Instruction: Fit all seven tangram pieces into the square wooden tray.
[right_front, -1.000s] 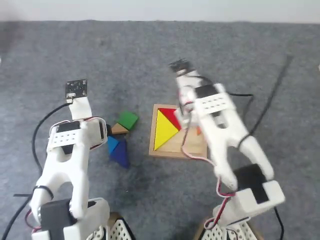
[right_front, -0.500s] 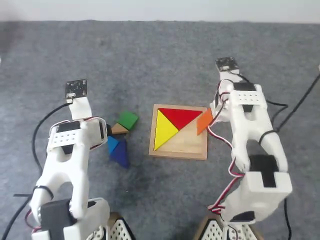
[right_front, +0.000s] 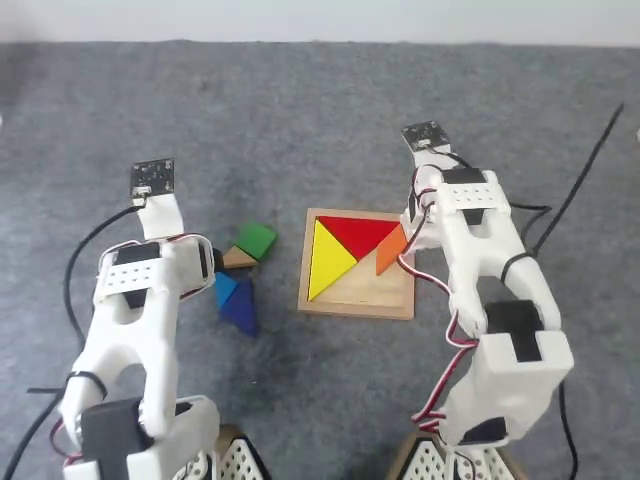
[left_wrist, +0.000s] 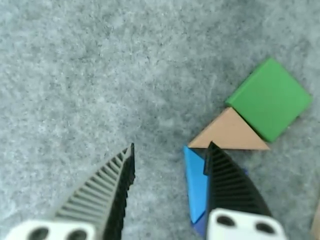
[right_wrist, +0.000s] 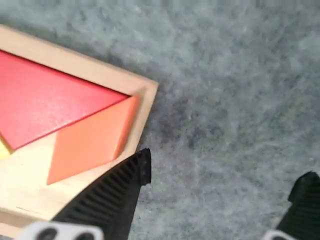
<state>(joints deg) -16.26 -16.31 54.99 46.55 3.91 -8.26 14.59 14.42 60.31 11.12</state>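
The square wooden tray (right_front: 357, 301) lies mid-table and holds a yellow triangle (right_front: 328, 260), a red triangle (right_front: 357, 232) and an orange piece (right_front: 390, 250) by its right rim. In the right wrist view the orange piece (right_wrist: 90, 140) lies beside the red triangle (right_wrist: 50, 102), against the tray rim (right_wrist: 100, 75). My right gripper (right_wrist: 225, 167) is open over the carpet just outside that rim, holding nothing. My left gripper (left_wrist: 171, 147) is open beside a green square (left_wrist: 270, 97), a tan triangle (left_wrist: 230, 132) and a blue piece (left_wrist: 196, 182), one finger over the blue piece.
Left of the tray lie the loose green square (right_front: 256, 240), tan triangle (right_front: 238, 258), light blue piece (right_front: 225, 288) and dark blue piece (right_front: 243, 310). Grey carpet covers the table. Cables trail from both arms.
The right arm swung from over the tray to its right side, then slightly back left. The orange piece went from over the tray's right rim to inside it. The left arm kept still.
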